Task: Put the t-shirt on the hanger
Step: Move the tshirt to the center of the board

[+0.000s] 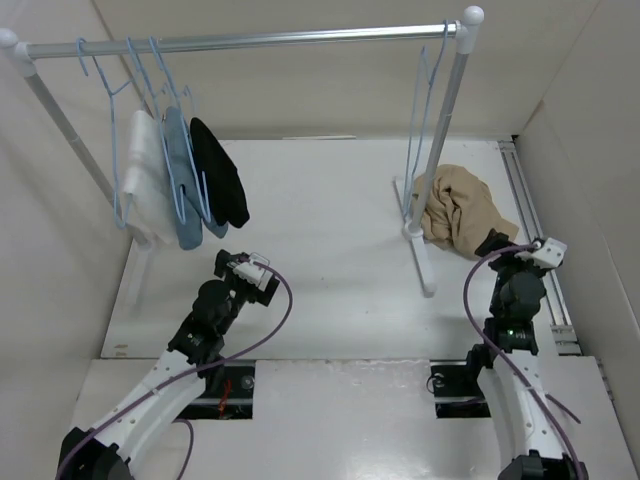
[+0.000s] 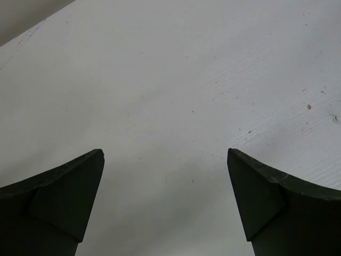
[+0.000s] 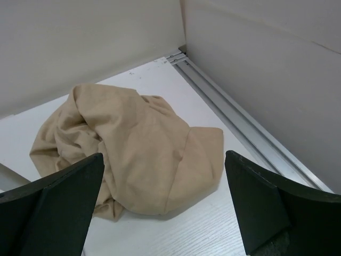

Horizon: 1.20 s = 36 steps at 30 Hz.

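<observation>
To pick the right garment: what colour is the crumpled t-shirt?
The t-shirt is plain tan, clearest in the right wrist view.

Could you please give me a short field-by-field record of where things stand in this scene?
t-shirt: crumpled on the table, far right, beside the foot of the rack's right post
hanger: empty, hooked on the rail at its right end
other hangers: three at the rail's left end, carrying white, light-blue and black garments
left gripper: open, above the table, nothing between its fingers
right gripper: open, facing the t-shirt, not holding it
task state: t-shirt not yet on the hanger
</observation>
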### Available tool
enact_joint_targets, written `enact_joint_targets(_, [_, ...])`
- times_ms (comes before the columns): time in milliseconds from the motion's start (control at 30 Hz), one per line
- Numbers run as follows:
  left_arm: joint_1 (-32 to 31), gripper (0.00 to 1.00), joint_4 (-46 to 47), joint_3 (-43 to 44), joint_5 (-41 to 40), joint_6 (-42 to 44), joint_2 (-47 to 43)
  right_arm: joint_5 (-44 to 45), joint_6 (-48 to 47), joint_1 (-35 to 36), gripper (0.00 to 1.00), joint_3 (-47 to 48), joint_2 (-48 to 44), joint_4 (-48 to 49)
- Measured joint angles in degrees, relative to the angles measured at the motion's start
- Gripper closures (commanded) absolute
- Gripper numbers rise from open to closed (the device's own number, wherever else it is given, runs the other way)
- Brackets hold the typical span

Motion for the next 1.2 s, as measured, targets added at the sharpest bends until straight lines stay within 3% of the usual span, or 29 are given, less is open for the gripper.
enact_joint_targets(133, [0.0,0.0,0.04,0.0,-0.2,-0.31,0.07,-1.66,0.24,0.0,0.0,4.22,3.69,-3.28])
enact_joint_targets(233, [0.0,0.0,0.48,0.0,-0.55,-0.42,0.83,-3.54,0.44,-0.02,0.0,11.91,11.61,-7.48])
enact_joint_targets(500, [0.07,0.0,-1.95,3.69,-0.98,-0.83,5.73,-12.46,-0.26,-4.83,0.0,49.11,50.01,-30.27])
enact_joint_targets(667, [0.11,0.0,-4.55,10.82,2.1,-0.68,7.72,-16.26,-1.05,-5.31,0.0,54.4,63.95,-36.33])
enact_joint_targets(833, [0.11,0.0,-6.32,11.91,4.17,0.24,7.76,-17.29,-1.79,-5.11,0.03,58.88,75.69,-40.79])
enact_joint_targets(933, [0.11,0.0,-7.43,11.91,4.33,1.16,7.91,-19.85,-3.69,-4.83,0.35,61.64,80.94,-41.27])
enact_joint_targets(967, [0.11,0.0,-7.69,11.91,4.33,1.4,7.91,-21.33,-4.09,-4.74,0.58,62.14,81.88,-41.42])
enact_joint_targets(1000, [0.11,0.0,-7.85,11.91,4.31,1.62,7.91,-22.25,-4.63,-4.63,0.66,62.51,82.84,-41.38])
enact_joint_targets(1067, [0.11,0.0,-8.09,11.91,4.28,1.95,7.91,-24.33,-4.55,-4.37,0.97,61.86,82.86,-41.29])
enact_joint_targets(1200, [0.11,0.0,-8.28,11.91,4.28,2.47,7.82,-24.09,-2.45,-4.26,1.0,56.63,76.81,-40.19])
